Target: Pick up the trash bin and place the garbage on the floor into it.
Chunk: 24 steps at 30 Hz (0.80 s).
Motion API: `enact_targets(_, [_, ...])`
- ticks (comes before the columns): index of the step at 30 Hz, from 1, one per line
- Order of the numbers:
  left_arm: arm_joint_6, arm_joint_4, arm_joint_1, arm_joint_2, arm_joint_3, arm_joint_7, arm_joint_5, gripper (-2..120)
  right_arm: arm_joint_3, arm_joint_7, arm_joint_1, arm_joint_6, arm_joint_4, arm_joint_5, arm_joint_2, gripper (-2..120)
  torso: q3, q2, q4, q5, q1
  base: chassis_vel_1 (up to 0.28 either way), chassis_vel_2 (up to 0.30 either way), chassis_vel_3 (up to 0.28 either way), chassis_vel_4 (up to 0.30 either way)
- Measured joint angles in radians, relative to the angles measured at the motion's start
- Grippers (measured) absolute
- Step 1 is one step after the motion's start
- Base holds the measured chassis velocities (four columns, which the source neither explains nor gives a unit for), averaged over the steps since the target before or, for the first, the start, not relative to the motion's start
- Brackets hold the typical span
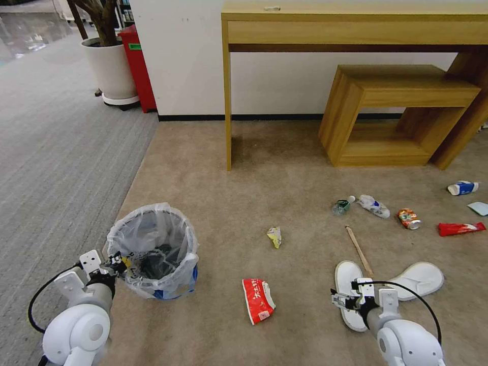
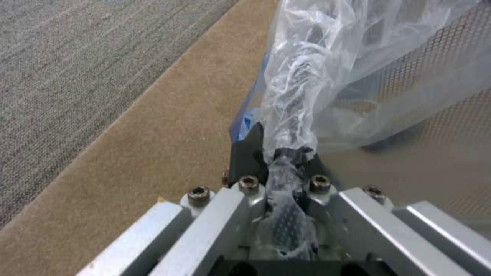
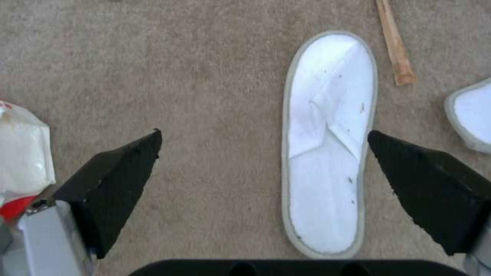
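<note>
Already the left gripper is clamped on the rim of the trash bin, which stands on the floor. Rightward, all the garbage lies unpicked; the right gripper hangs wide open above a white slipper.

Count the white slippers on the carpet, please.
2: one slipper lies under the open right pincer; the other slipper lies just to its right, toe angled outward.

My right gripper covers part of the near slipper; the scrap beyond the red carton is possibly paper.
</note>
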State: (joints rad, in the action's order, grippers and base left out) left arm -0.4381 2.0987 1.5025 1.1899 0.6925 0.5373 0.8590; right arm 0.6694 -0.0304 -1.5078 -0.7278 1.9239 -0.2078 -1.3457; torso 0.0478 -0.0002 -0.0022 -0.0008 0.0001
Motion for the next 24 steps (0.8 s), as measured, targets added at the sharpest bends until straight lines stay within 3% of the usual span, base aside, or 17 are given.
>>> enact_targets(24, [0.006, -0.011, 0.001, 0.014, -0.001, 0.000, -0.006, 1, 0.017, 0.044, 0.101, 0.108, -0.139, 0.004, -0.007, 100, 0.000, 0.000, 0.0000, 0.0000, 0.000, 0.000, 0.000, 0.000, 0.000])
